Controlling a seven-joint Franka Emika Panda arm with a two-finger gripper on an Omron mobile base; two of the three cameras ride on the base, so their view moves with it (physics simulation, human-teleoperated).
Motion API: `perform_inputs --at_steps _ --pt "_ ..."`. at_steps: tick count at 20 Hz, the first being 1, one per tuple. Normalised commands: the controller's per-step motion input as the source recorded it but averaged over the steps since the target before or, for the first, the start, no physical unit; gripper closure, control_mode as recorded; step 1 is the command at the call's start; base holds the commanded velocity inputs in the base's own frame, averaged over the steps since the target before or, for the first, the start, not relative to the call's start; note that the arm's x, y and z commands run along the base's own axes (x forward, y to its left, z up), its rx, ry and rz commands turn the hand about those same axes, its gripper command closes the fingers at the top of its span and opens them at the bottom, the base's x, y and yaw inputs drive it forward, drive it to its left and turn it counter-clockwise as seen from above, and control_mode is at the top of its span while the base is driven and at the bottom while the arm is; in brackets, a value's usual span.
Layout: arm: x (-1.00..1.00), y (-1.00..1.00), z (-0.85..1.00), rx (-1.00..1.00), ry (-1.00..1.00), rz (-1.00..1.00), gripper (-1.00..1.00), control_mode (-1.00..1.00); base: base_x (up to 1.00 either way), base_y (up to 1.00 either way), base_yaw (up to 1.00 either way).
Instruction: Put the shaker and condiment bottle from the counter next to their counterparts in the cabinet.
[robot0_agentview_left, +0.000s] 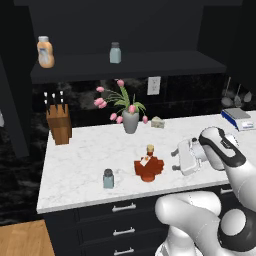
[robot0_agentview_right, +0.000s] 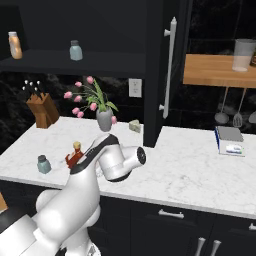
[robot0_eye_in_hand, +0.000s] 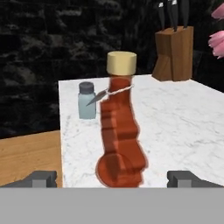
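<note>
Nothing moved yet: condiment bottle (robot0_agentview_left: 148, 166) and shaker (robot0_agentview_left: 108, 178) are both sitting on the surface (robot0_agentview_left: 85, 160), lower centre of frame. Pincer (robot0_agentview_left: 174, 160) is hovering w/ jaws wide, empty, just right of bottle. Counterparts are waiting upper left in cabinet (robot0_agentview_left: 125, 67).

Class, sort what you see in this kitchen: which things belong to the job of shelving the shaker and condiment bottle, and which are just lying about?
Job: shaker, condiment bottle, counter, cabinet, orange bottle, shelf shaker, open gripper.

Lying about: knife block, tulip vase, kitchen scale.
</note>
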Motion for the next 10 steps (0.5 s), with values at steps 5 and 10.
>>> perform_inputs --at_steps 5,10 --pt "0.03 0.0 -0.07 0.02 0.0 -0.07 -1.0 -1.0 0.0 0.0 0.0" --pt "0.01 0.04 -0.14 0.01 0.03 -0.07 -1.0 -1.0 0.0 0.0 0.0"
